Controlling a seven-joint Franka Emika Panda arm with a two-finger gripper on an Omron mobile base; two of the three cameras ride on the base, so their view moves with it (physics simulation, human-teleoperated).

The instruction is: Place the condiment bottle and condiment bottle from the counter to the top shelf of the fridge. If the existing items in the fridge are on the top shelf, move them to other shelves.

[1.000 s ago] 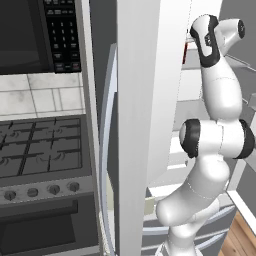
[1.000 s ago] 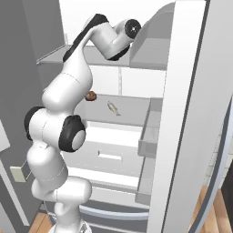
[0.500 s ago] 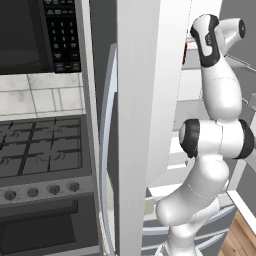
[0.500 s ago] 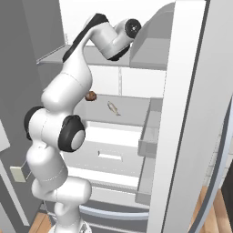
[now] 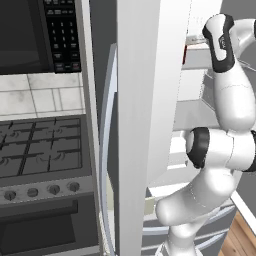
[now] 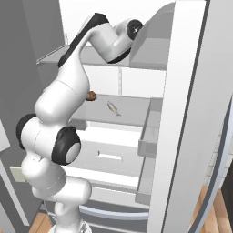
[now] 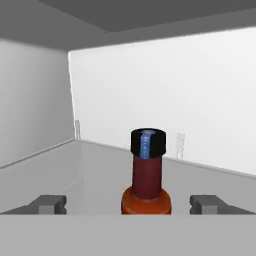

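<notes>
Arm [image 5: 227, 95] rises at right of the left base view beside the fridge door [image 5: 145, 100]. Right base view: a fish [image 6: 113, 108] lies mid-shelf. Hand view: condiment bottle [image 7: 147, 175] stands centred between the gripper [image 7: 132, 204]'s spread, untouching fingertips [image 7: 48, 204].

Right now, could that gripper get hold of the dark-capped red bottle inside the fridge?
Probably yes. In the hand view the condiment bottle stands upright on the shelf between the two fingertips of the open gripper, with nothing between them.
</notes>
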